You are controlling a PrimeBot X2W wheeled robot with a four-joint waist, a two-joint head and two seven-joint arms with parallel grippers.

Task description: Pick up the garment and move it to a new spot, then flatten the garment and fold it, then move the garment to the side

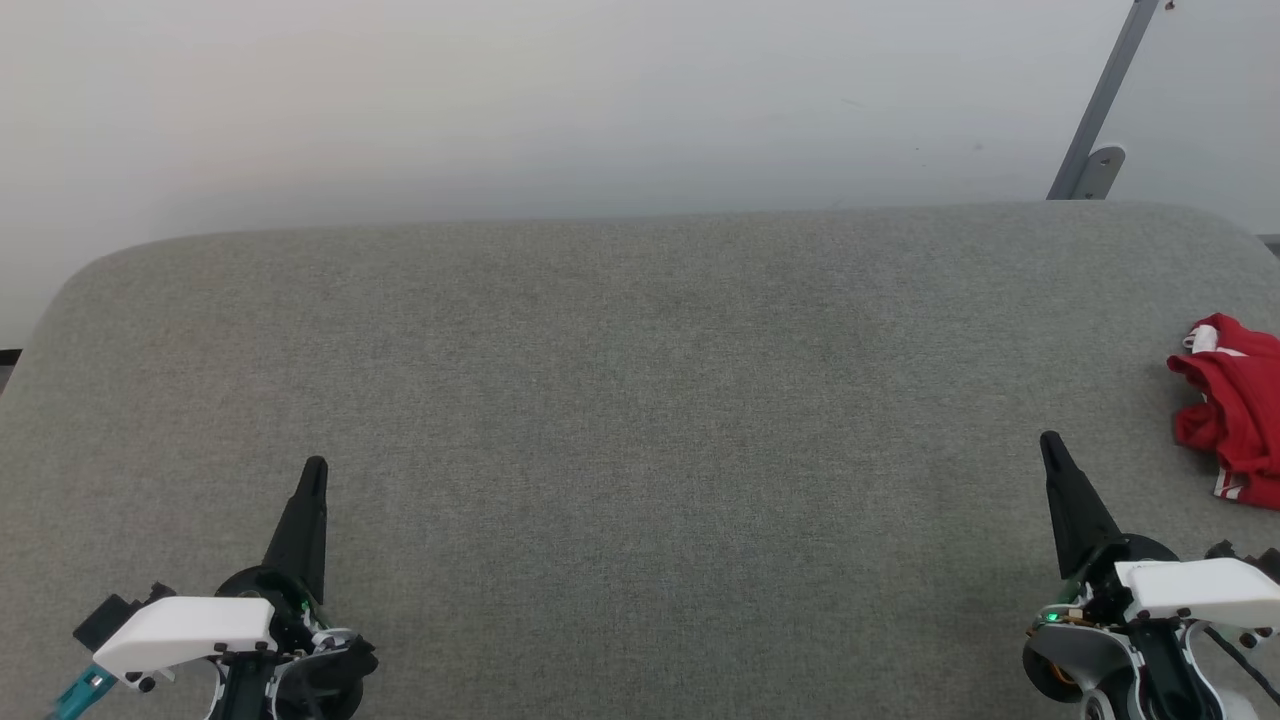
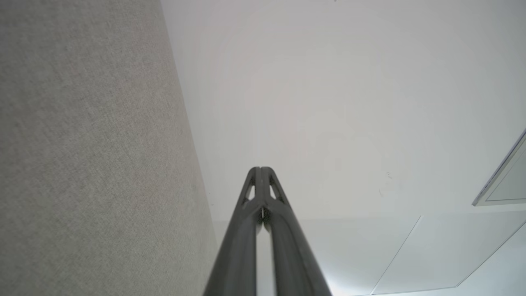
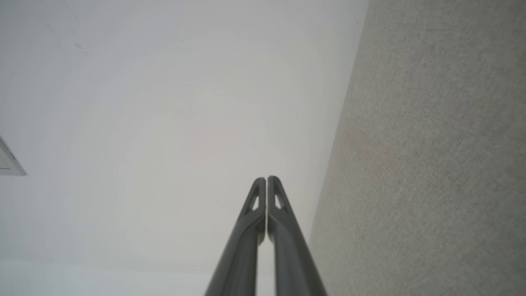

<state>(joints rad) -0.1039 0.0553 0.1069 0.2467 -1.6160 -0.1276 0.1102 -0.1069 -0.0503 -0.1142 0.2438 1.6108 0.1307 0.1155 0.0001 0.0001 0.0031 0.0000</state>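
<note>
Surface: grey woven-fabric tabletop (image 1: 640, 400), rounded corners, mid-frame.
Room: pale wall (image 1: 500, 100) along top; grey metal strut (image 1: 1100, 110) upper right.
Task item: crumpled red-and-white cloth garment (image 1: 1235, 405) on tabletop, right edge.
Tools: left gripper (image 1: 314, 468) lower left, right gripper (image 1: 1049, 440) lower right; both fully closed, empty.

A wide table (image 1: 620, 400) covered in grey woven fabric, its far corners rounded, stands against a plain pale wall (image 1: 500, 100). At the upper right, a slanted grey metal strut (image 1: 1105, 95) runs down to a rounded bracket (image 1: 1095, 170) just behind the table's far edge. In the left wrist view, a grey-framed panel (image 2: 505, 181) sits on the wall.
</note>
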